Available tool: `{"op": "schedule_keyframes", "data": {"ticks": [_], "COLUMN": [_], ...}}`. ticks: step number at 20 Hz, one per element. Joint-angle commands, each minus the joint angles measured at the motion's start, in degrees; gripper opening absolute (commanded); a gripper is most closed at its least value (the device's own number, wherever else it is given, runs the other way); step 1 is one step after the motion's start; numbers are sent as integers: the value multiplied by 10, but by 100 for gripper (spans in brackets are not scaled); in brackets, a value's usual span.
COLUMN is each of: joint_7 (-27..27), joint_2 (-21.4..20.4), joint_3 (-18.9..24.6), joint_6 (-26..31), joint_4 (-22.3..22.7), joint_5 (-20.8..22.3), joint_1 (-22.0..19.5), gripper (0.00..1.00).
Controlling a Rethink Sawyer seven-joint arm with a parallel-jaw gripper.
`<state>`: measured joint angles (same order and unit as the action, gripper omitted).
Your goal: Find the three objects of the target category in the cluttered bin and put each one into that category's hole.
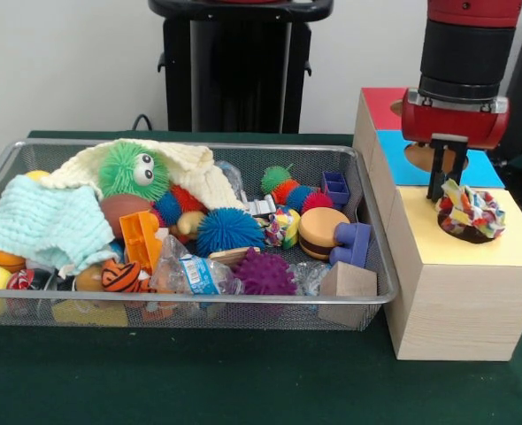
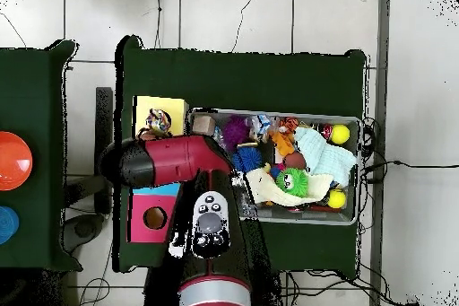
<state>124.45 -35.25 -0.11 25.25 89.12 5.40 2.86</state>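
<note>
One whitish lump with red, yellow and blue patches (image 1: 471, 211) sits on the dark hole (image 1: 456, 235) in the yellow top (image 1: 456, 257) of the wooden box and covers most of it. It also shows in the overhead view (image 2: 160, 123). My gripper (image 1: 449, 189) hangs just above and behind the lump's left side, its fingers closed on the lump's edge. A second patched lump (image 1: 283, 227) lies in the wire-mesh bin (image 1: 199, 304) beside a toy burger. A third is hidden. In the overhead view the arm (image 2: 170, 161) covers the gripper.
The blue-topped box (image 1: 392, 166) with its opening (image 1: 420, 158) and the red-topped box (image 1: 380, 102) stand behind the yellow one. The bin holds cloths (image 1: 40, 221), spiky balls (image 1: 228, 230), a green furry toy (image 1: 133, 170), a clear wrapper (image 1: 195, 273) and blocks (image 1: 348, 283).
</note>
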Motion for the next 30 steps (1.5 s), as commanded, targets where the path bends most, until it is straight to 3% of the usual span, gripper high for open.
{"op": "schedule_keyframes", "data": {"ticks": [1,5,10,17,30], "joint_7": [119,126,115,98,92], "joint_2": [61,61,82,89,99], "joint_3": [-96,-122,-150,-132,-142], "joint_6": [104,146,139,104,110], "joint_4": [-25,-49,-70,-58,-71], "joint_5": [13,-5,5,-14,-20], "joint_1": [47,71,85,68,74], "gripper": [0,0,0,0,0]}}
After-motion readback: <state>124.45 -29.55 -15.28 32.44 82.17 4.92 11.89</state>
